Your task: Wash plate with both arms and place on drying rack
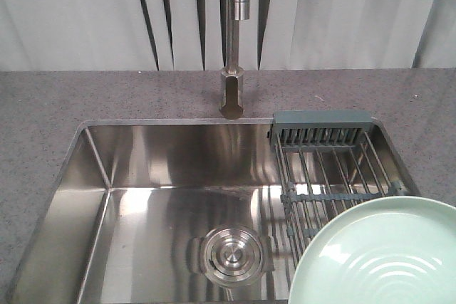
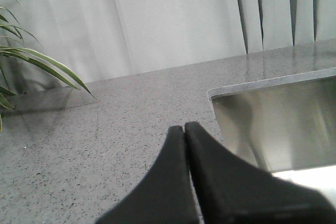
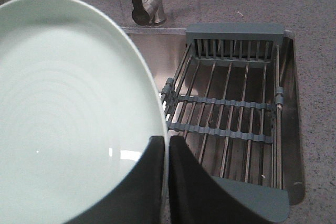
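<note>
The pale mint-green plate (image 1: 388,254) is held above the near right of the sink, partly over the drying rack (image 1: 324,161). In the right wrist view the plate (image 3: 68,108) fills the left half. My right gripper (image 3: 166,141) is shut on its right rim, one finger on each face. The rack (image 3: 231,114) of steel rods with grey-green bars lies across the sink's right end. My left gripper (image 2: 184,127) is shut and empty over the grey countertop (image 2: 105,145), left of the sink's corner (image 2: 215,95). Neither arm shows in the front view.
The steel sink (image 1: 92,204) has a round drain (image 1: 234,254) at its near middle. The tap (image 1: 234,55) stands on the counter behind it. A plant's leaves (image 2: 31,61) reach in at the far left of the left wrist view. Pale curtains hang behind the counter.
</note>
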Controlling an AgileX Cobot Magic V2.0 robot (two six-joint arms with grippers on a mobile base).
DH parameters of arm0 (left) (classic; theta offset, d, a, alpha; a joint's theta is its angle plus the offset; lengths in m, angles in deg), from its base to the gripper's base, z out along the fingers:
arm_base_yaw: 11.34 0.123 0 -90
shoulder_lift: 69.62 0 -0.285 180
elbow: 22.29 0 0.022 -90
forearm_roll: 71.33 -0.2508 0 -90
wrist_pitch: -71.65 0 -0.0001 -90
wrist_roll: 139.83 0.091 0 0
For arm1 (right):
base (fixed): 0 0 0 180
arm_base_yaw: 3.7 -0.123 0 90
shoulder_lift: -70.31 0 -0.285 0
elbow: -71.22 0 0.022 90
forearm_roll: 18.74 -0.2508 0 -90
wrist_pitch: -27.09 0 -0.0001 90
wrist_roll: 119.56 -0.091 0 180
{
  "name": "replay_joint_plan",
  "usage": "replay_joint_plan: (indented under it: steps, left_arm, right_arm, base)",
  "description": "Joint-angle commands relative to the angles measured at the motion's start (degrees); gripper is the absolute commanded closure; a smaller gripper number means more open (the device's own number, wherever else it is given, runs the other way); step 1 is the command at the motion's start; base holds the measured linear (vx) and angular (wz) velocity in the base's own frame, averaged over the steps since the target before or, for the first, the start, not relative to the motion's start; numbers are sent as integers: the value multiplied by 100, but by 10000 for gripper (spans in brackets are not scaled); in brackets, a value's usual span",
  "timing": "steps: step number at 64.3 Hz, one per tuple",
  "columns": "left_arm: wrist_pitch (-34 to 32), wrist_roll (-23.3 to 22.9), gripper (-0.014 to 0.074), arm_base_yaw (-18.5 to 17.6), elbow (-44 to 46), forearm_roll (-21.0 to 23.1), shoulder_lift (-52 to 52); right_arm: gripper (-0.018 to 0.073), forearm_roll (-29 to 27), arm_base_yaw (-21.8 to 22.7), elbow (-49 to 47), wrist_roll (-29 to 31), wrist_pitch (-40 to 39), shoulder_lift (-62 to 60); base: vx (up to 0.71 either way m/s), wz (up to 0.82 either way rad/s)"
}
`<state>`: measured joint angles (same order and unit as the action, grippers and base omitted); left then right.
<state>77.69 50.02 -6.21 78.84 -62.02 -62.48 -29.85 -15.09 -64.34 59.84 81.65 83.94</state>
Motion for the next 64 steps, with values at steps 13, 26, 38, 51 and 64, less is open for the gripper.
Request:
replay_joint_plan:
  steps: [13,26,38,51,64]
  left_arm:
    - [-433,-52,603,-42,158,18,-74]
    - [-433,-52,603,-42,158,18,-74]
    - [-433,-52,603,-42,158,18,-74]
    - [-433,-52,603,-42,158,18,-74]
    - [-433,-52,603,-42,158,18,-74]
  right_arm:
    - [561,-12,32,-134,-1,-428,122]
    - [561,-12,32,-134,-1,-428,122]
    - [561,-12,32,-134,-1,-428,122]
    - [561,-12,32,-134,-1,-428,122]
    - [561,-12,32,-134,-1,-428,122]
  base:
    - [1,0]
    - [0,0]
    - [0,0]
    - [0,0]
    - [0,0]
